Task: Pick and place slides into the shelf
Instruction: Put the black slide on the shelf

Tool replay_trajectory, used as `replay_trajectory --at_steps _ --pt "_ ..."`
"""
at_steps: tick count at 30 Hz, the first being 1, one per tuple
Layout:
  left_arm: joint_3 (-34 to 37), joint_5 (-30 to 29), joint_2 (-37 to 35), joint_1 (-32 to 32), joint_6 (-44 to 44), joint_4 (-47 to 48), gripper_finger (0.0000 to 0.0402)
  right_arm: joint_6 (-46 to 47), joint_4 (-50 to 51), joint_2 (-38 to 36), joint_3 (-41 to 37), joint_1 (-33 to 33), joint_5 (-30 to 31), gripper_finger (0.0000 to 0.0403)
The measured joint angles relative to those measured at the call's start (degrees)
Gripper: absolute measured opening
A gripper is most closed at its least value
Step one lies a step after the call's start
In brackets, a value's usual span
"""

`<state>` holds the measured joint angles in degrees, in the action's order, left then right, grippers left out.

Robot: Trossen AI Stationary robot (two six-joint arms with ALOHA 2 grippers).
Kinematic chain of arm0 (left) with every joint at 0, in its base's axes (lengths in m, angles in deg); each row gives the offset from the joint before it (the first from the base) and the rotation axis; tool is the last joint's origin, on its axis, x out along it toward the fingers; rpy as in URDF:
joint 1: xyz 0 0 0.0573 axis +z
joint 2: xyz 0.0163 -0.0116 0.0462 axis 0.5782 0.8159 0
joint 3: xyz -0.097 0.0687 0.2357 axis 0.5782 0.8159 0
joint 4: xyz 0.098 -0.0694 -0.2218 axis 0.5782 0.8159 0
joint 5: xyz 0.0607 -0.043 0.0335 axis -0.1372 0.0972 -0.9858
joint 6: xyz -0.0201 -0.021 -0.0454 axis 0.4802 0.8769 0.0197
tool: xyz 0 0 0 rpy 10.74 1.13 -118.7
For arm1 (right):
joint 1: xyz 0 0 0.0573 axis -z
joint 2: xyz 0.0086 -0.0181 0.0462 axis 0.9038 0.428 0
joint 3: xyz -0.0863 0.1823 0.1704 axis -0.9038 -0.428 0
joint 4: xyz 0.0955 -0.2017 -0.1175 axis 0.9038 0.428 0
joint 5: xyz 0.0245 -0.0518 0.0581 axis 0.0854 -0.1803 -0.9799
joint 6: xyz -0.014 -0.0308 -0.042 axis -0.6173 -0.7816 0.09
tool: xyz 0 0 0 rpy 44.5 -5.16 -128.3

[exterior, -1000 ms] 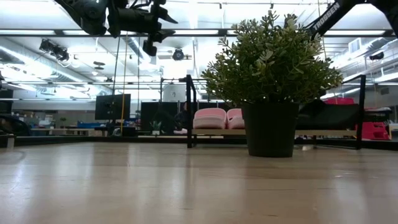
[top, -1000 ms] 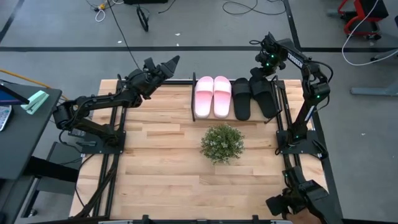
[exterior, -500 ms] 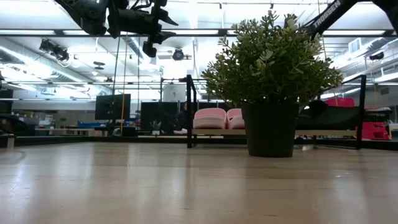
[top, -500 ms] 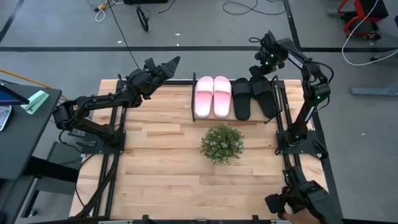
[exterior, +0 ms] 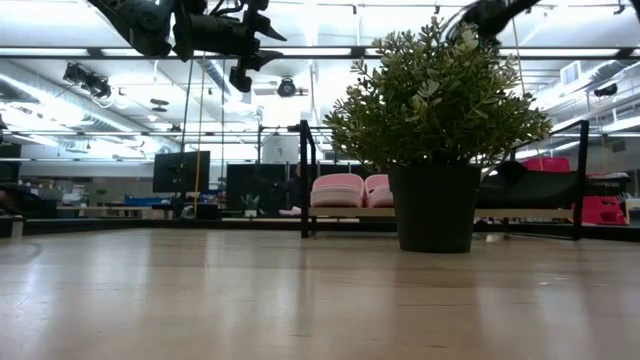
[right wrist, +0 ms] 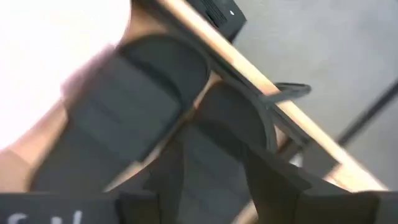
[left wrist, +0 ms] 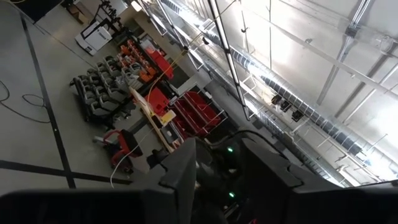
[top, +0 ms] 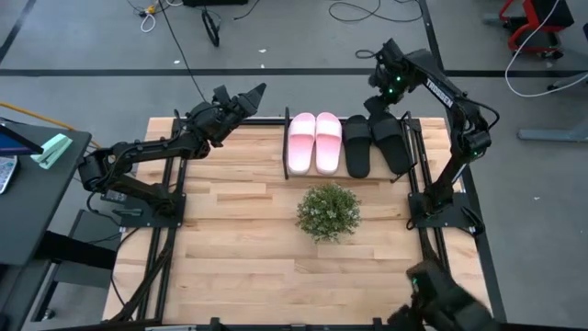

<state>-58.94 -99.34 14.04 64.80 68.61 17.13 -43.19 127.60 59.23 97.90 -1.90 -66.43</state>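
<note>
The shelf (top: 411, 147) of thin black bars stands at the table's far edge. All of the slides rest on it sole down, side by side: two pale pink (top: 301, 142) (top: 328, 140) and two black (top: 357, 145) (top: 391, 143), the outer black one slightly skewed. The low view shows the pink slides (exterior: 338, 190) and a black slide (exterior: 530, 186) behind the plant. My right gripper (top: 379, 108) (right wrist: 211, 180) hangs open above the far ends of the black slides (right wrist: 124, 106), touching nothing. My left gripper (top: 250, 94) (left wrist: 227, 180) is open and raised left of the shelf.
A small bushy plant (top: 327, 211) in a dark pot (exterior: 433, 208) stands mid-table, just near of the shelf. Bare wood lies on the near half and on the left (top: 230, 239). A dark blurred figure (top: 441, 296) shows at the near right corner.
My right gripper has risen and drawn back toward the table's far edge, away from the black slides, which stay on the shelf. The dark figure at the near right corner has shifted.
</note>
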Motion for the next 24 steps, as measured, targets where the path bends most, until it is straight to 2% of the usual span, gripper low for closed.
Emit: replay_trajectory --at_steps 6,11,16,24 --pt "0.0 0.0 0.0 0.0 0.0 0.0 0.0133 -7.0 5.8 -2.5 -0.6 -7.3 10.7 0.0169" --pt "0.0 0.0 0.0 0.0 -2.1 0.0 0.0126 -14.3 9.8 -2.8 -0.6 -12.2 12.0 0.0193" --pt "0.0 0.0 0.0 0.0 -2.4 0.0 0.0131 -19.8 12.8 -2.8 -0.6 -16.3 16.1 0.0233" --pt "0.0 0.1 0.0 0.0 -2.5 0.0 0.0129 -22.4 15.4 -2.8 -3.8 -17.1 19.9 0.0276"
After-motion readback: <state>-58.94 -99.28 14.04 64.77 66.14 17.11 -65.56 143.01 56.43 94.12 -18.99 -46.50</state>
